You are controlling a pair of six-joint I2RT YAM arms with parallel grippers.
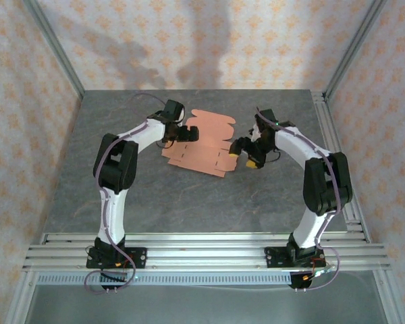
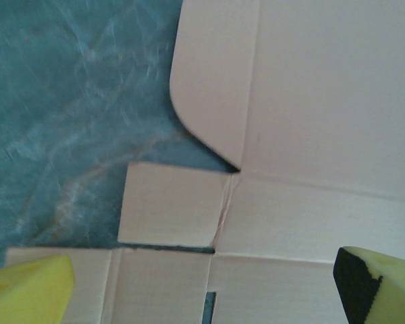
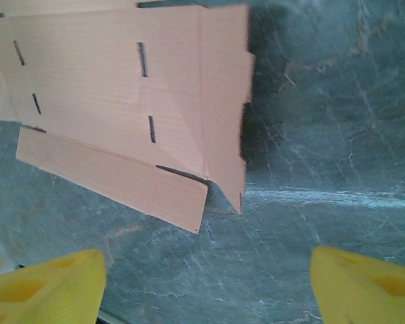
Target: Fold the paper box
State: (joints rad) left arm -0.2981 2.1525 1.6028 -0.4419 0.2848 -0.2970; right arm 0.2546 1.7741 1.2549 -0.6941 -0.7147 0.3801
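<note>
The paper box [image 1: 199, 145], a flat die-cut sheet of thin salmon-orange card, lies on the grey marbled worktop [image 1: 189, 202]. The left hand [image 1: 187, 133] is wide open over its left edge, and the right hand [image 1: 244, 150] is open and empty just beside its right edge. The left wrist view shows a rounded flap [image 2: 212, 88] and a square tab [image 2: 172, 202], while the right wrist view shows short dark slits [image 3: 142, 59] and a creased edge strip [image 3: 223, 101] casting a shadow.

A: How are the arms built?
B: The left arm [image 1: 115, 169] and right arm [image 1: 324, 182] both have white links and black joints.
A: Any cables?
B: Thin purple cables [image 1: 88, 279] loop by the black bases [image 1: 115, 256]. The fingers [image 3: 47, 283] are yellow.
</note>
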